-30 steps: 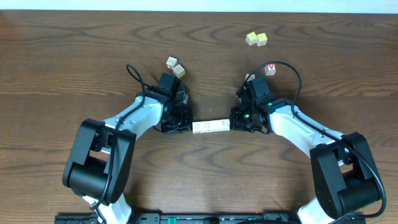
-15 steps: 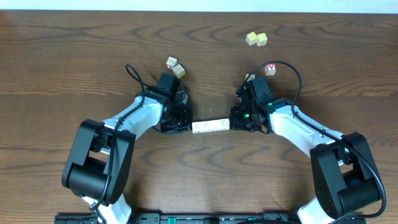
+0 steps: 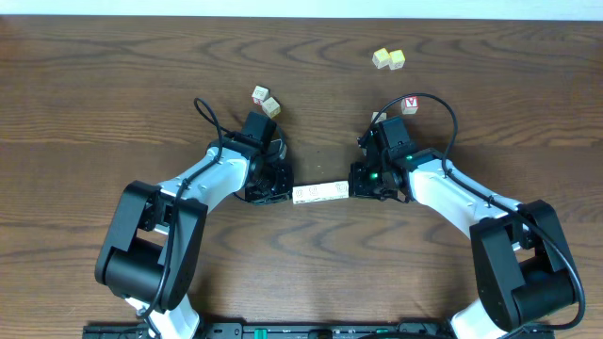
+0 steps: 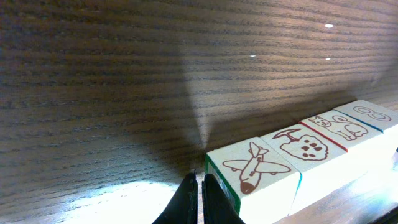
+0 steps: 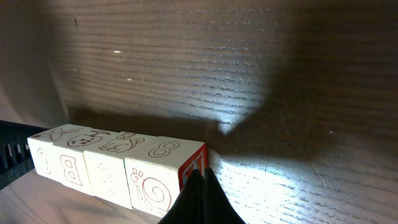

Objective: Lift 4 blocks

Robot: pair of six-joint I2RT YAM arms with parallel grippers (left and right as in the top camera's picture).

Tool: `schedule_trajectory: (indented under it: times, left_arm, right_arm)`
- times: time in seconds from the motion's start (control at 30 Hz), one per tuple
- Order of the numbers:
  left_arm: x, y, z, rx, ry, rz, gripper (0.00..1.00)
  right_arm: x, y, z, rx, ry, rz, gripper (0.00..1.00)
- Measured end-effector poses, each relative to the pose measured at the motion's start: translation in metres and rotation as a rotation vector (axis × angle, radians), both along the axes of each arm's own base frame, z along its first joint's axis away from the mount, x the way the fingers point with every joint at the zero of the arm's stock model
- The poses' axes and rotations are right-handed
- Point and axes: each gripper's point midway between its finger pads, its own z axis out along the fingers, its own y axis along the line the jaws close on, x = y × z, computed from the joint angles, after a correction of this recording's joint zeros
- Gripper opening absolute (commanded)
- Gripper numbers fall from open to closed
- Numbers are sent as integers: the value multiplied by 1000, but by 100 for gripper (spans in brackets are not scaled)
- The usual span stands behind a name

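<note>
Pressure from both ends is what carries the row now, as I judge it. The left pincer (image 4: 199, 188) has its two fingers closed together with nothing between them. Its tips push against the end face of the airplane block (image 4: 255, 171), directly in front of it. The right pincer (image 5: 199, 185) is closed and empty in the same way. Its tips touch the red-printed end face of the figure-eight block (image 5: 163, 150). Between the two pincers the four blocks (image 3: 320, 192) lie in one straight row, face against face, and I see no gap.

Compared with one second ago, almost nothing is different. The row keeps its place between the pincers. Neither arm has shifted noticeably, and the row has stayed where it was. I take this to mean that the squeeze is set but the lift has hardly started. From the wrist views I cannot tell whether the row is already off the counter (image 3: 113, 85). If one side presses less, the middle blocks could fall out.

Farther away, beyond the left pincer, two loose cubes (image 3: 265, 101) sit well apart from the row. Beyond the right pincer stands the cube with a red face (image 3: 410, 104). Farthest are the yellow-topped cubes (image 3: 388, 58).
</note>
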Motion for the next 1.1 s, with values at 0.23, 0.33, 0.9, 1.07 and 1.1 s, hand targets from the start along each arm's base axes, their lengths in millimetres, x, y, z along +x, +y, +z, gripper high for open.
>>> schedule_trajectory:
  times: [0.23, 0.33, 0.9, 1.07, 1.1]
  left_arm:
    - [0, -1, 5, -2, -13, -3, 7]
    - [3, -2, 15, -12, -41, -3, 7]
    - [0, -2, 27, -17, -53, -9, 7]
    - [-2, -2, 36, -22, -67, -11, 7]
    - [-1, -2, 41, -25, -81, -10, 7]
  right_arm:
    - [-2, -1, 3, -3, 3, 0, 1]
    - [-3, -3, 3, -11, 5, -2, 1]
    - [-6, -3, 29, 8, -31, -1, 1]
    - [-7, -3, 32, 12, -32, 0, 1]
    - [-8, -3, 32, 12, -32, 0, 1]
